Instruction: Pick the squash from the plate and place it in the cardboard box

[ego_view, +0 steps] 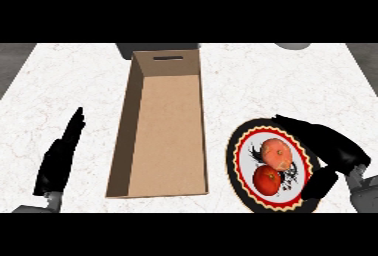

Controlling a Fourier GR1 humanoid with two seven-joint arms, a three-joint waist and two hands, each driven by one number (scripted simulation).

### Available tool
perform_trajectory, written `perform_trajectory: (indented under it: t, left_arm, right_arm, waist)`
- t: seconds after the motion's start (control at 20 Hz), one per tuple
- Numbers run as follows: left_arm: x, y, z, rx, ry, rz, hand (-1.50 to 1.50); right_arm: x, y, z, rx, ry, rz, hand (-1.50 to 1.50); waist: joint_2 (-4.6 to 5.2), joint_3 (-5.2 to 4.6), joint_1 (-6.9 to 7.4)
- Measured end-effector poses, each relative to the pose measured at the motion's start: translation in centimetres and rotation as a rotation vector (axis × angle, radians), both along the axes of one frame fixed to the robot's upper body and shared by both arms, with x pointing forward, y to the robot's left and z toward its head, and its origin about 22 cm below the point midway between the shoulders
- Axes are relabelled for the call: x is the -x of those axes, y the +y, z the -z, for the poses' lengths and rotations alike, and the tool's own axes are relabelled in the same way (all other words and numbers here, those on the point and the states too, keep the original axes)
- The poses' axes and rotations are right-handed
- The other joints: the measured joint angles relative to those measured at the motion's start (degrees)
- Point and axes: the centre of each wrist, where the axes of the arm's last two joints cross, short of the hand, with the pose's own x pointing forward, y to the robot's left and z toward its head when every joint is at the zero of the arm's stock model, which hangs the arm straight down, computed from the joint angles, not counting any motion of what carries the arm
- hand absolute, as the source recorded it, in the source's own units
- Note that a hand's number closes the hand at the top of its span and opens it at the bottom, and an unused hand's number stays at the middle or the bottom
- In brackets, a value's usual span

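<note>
Both hands black: left hand (pixel 57 165), right hand (pixel 334 150). Grey forearm bits at wrists, lower edge.

The bench (pixel 295 85) looks like pale marble, smooth, with faint veins. The box (pixel 166 130) is plain brown cardboard, matt inside and out. The plate (pixel 247 145) has a smooth glazed look: white centre, red ring, black rim. The two round fruits on it (pixel 272 167) have smooth, slightly shiny skins. Both hands (pixel 55 165) (pixel 332 145) are matt black.
</note>
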Motion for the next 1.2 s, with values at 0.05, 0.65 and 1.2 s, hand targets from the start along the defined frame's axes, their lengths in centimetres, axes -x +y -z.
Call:
perform_trajectory:
  t: [0.05,0.65,1.2]
  left_arm:
    - [0.0,0.3,-0.4,0.001,0.0,-0.004,0.0]
    - [0.5,0.3,-0.2,-0.003,0.001,-0.001,0.0]
    - [0.5,1.0,0.4,-0.004,-0.001,0.0,0.0]
  right_arm:
    - [-0.1,0.1,0.2,0.01,0.005,0.002,-1.5]
    - [-0.9,-0.5,3.0,0.034,0.013,0.023,-1.5]
    - [-1.2,0.8,4.5,0.01,0.008,0.028,-1.5]
  waist:
    - [0.0,0.0,0.05]
    - [0.04,0.02,0.18]
    - [0.03,0.01,0.16]
